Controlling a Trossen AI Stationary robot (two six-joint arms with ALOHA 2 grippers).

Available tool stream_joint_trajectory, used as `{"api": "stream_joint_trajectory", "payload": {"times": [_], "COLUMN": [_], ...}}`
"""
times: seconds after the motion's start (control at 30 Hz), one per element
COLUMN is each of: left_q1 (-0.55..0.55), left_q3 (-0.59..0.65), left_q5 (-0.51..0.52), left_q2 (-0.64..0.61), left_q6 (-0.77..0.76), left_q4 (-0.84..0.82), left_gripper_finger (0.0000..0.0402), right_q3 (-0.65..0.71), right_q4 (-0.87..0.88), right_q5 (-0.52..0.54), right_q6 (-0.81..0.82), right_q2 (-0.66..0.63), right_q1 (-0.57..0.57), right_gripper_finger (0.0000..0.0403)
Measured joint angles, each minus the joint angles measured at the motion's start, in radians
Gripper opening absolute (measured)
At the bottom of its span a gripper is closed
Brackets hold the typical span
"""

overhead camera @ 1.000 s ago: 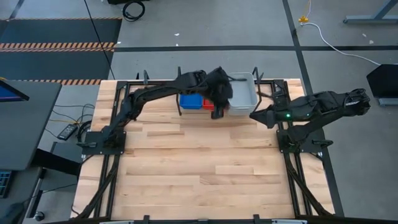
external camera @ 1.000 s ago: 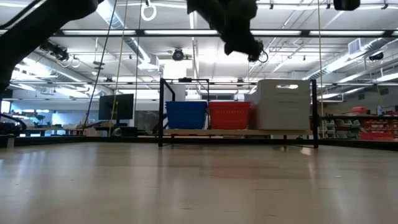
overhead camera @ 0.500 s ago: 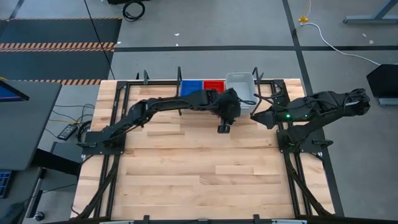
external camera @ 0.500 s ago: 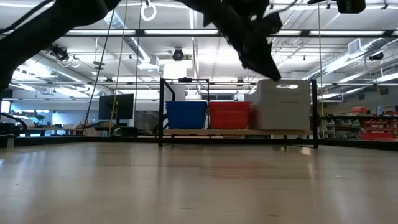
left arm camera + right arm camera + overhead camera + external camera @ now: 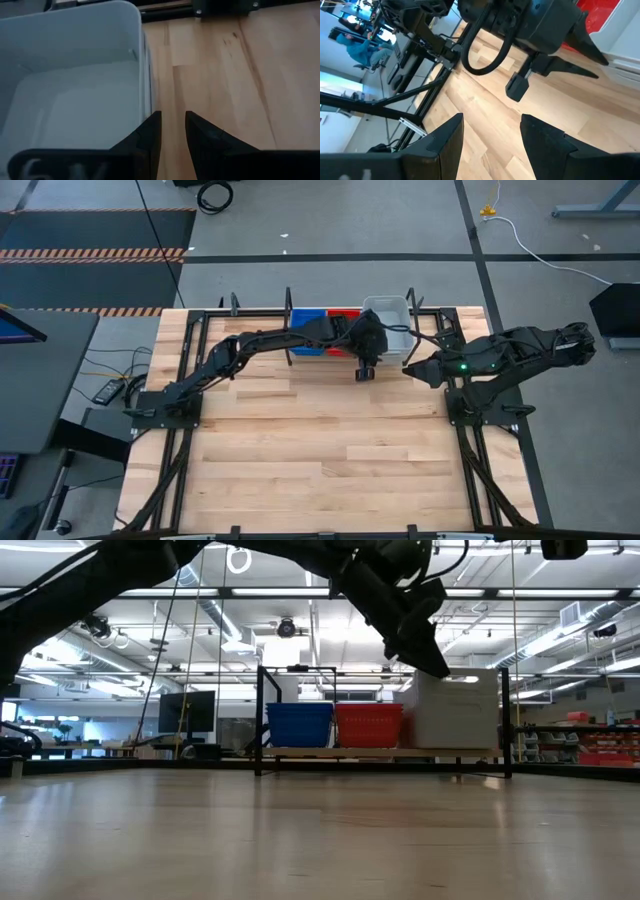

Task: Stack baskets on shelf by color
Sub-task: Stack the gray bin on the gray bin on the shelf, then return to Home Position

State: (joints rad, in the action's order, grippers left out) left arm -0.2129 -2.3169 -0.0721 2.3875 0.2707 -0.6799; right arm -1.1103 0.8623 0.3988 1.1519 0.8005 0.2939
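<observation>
Three stacks of baskets stand side by side on the shelf's wooden plank (image 5: 380, 752) at the table's far edge: blue baskets (image 5: 306, 317) (image 5: 300, 725), red baskets (image 5: 343, 314) (image 5: 369, 725), and taller pale white baskets (image 5: 388, 315) (image 5: 457, 708) (image 5: 75, 75). My left gripper (image 5: 364, 372) (image 5: 438, 666) (image 5: 173, 116) hangs just on the near side of the white stack. It is tipped down, with a narrow gap between its fingers and nothing in it. My right gripper (image 5: 408, 367) (image 5: 492, 120) waits open to the right of it, holding nothing.
Black shelf posts (image 5: 260, 720) and rails (image 5: 415, 310) frame the stacks. The bare wooden tabletop (image 5: 330, 450) stretches from the shelf to the near edge. A person in teal (image 5: 357, 42) sits in the room beyond the table's left side.
My left gripper has drawn back from above the baskets toward the near edge and come lower, tipping forward. In the last half second it has edged back toward the shelf. The three stacks have stayed put.
</observation>
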Motion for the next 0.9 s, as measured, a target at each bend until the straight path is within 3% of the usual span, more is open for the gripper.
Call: {"api": "stream_joint_trajectory", "payload": {"times": [0.3, 0.43, 0.63, 0.73, 0.83, 0.9], "left_q1": [-0.006, 0.018, 0.08, 0.102, 0.119, 0.131], "left_q3": [0.0, 0.0, 0.0, -0.002, -0.003, -0.002], "left_q5": [-0.005, -0.079, -0.116, -0.108, -0.106, -0.101], "left_q2": [-0.006, -0.068, -0.229, -0.31, -0.369, -0.39], "left_q6": [-0.083, -0.198, -0.229, -0.235, -0.26, -0.269], "left_q4": [-0.017, -0.02, -0.032, -0.033, -0.054, -0.061], "left_gripper_finger": [0.0093, 0.0093, 0.0074, 0.0049, 0.0011, 0.0007], "right_q3": [0.0, 0.0, 0.0, 0.0, 0.0, 0.0], "right_q4": [0.0, 0.0, 0.034, 0.039, 0.018, 0.005], "right_q5": [0.0, 0.0, -0.016, 0.018, 0.054, 0.054], "right_q6": [-0.019, -0.081, -0.401, -0.472, -0.549, -0.604], "right_q2": [0.0, 0.0, -0.003, -0.017, -0.047, -0.075], "right_q1": [0.0, 0.0, 0.0, -0.003, 0.001, 0.008], "right_gripper_finger": [0.02, 0.02, 0.02, 0.0191, 0.0164, 0.0134]}}
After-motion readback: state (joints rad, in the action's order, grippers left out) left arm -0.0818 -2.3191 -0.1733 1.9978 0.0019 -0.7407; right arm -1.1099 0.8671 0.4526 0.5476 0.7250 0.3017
